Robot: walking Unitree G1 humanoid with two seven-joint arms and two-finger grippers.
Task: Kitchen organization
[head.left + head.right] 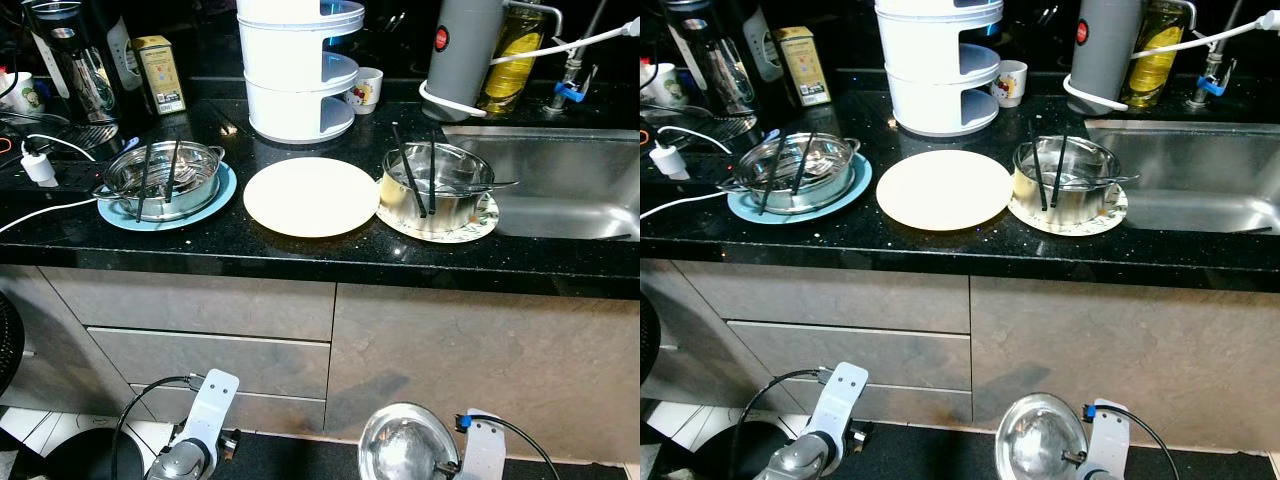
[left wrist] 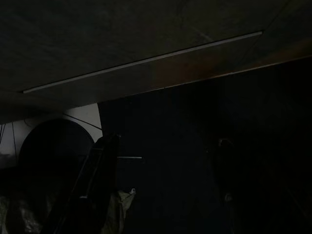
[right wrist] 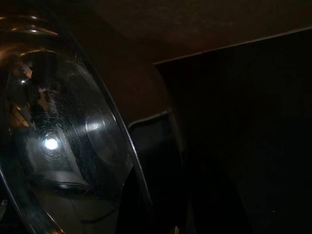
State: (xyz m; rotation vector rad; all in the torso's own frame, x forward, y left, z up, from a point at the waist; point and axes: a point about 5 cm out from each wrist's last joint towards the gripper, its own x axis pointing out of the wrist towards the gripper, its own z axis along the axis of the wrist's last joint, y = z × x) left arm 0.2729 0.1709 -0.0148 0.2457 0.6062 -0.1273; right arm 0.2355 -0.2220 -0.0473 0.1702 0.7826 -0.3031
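Observation:
On the black counter a steel pot [image 1: 160,180] with two black chopsticks across it sits on a blue plate [image 1: 222,196]. A bare cream plate [image 1: 311,196] lies in the middle. To its right a second steel pot [image 1: 432,187], holding chopsticks and a spoon, rests on a patterned plate [image 1: 478,228]. Low in front of the cabinets, my right gripper [image 1: 447,466] is shut on the rim of a shiny steel bowl [image 1: 408,443], also seen close up as the bowl [image 3: 58,146] in the right wrist view. My left arm [image 1: 200,430] hangs idle near the floor.
A steel sink [image 1: 560,180] lies at the right. Along the back stand a white tiered container [image 1: 297,70], a mug [image 1: 366,90], a grey cylinder [image 1: 462,50], an oil bottle [image 1: 510,50], a tin [image 1: 160,72] and a coffee maker [image 1: 75,60]. Grey drawers [image 1: 200,330] face me.

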